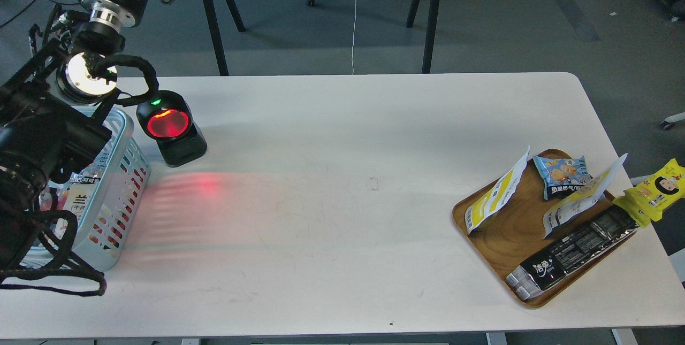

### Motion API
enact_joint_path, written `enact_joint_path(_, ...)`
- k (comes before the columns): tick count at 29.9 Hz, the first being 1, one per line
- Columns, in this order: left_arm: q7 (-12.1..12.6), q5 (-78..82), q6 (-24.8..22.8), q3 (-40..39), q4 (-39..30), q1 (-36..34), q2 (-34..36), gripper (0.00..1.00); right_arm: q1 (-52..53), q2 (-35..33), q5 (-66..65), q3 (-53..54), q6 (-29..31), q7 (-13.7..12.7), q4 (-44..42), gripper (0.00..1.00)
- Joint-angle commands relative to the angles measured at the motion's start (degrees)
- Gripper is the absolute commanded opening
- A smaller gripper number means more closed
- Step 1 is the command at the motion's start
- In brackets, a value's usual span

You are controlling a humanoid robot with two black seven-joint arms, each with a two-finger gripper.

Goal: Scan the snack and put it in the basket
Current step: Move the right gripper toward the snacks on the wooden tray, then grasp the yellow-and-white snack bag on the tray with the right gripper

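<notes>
My left arm (37, 136) is black throughout, built of thick round segments. A bright silver ring and a pale, shiny disc (85, 75) mark its joints. Black braided cables (131, 67) loop off it, and more hang in a bundle near the bottom (59, 275).

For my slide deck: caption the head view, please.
Scanner glowing red beside the blue basket; snack pouches wait on the wooden tray.
</notes>
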Motion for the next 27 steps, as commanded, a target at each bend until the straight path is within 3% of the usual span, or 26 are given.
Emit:
enact_joint_path(1, -0.09, 0.06, 0.00, 0.56, 0.01, 0.35, -0.19, 0.99, 9.58, 0.06, -8.61, -11.11, 0.00, 0.00, 10.37, 0.99)
enact_joint_path(4, -0.09, 0.14, 0.00, 0.65, 0.01, 0.35, -0.19, 0.99, 14.17, -0.46, -18.97, -18.94, 0.00, 0.00, 17.84, 0.99)
enact_joint_path(12, -0.44, 0.14, 0.00, 0.56, 0.01, 0.96, -0.28, 0.99, 14.97, -3.37, -40.69, -26.77, 0.00, 0.00, 32.26, 0.96)
enact_joint_path(19, -0.53, 0.23, 0.00, 0.56, 0.10, 1.67, -0.02, 0.99, 14.27, -3.63, -57.65, -34.33, -1.45, 0.00, 33.60, 0.95)
enact_joint_path(27, -0.44, 0.41, 0.00, 0.65, 0.18, 1.67, 0.16, 0.99, 10.49, -6.70, -66.19, -38.12, -5.85, 0.00, 33.68, 0.95)
